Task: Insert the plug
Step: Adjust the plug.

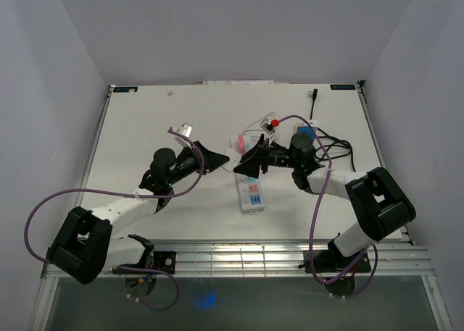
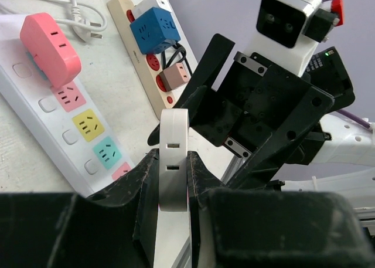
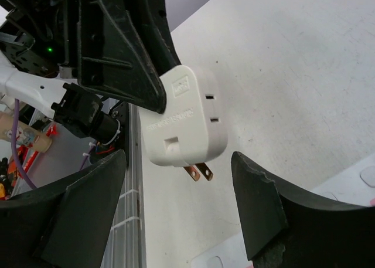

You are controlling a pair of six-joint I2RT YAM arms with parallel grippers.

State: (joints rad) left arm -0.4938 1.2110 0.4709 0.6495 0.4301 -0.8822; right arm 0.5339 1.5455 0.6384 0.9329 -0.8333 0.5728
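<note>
My left gripper (image 1: pixel 214 159) is shut on a white plug adapter (image 1: pixel 230 157) and holds it in the air above the table, left of the white power strip (image 1: pixel 251 193) with coloured sockets. In the left wrist view the adapter (image 2: pixel 174 140) stands edge-on between my fingers (image 2: pixel 143 180). In the right wrist view the adapter (image 3: pixel 186 118) shows two copper prongs (image 3: pixel 199 172) pointing down. My right gripper (image 1: pixel 249 166) is open and empty, facing the adapter at close range; its fingers (image 3: pixel 88 209) stand wide on either side below it.
A pink adapter (image 2: pixel 50 48) sits in the far end of the white strip (image 2: pixel 64 136). A beige strip (image 2: pixel 132 42) to the right of it holds a blue adapter (image 2: pixel 153 26) and a brown plug (image 2: pixel 176 76). Black cables (image 1: pixel 337 146) lie at the right.
</note>
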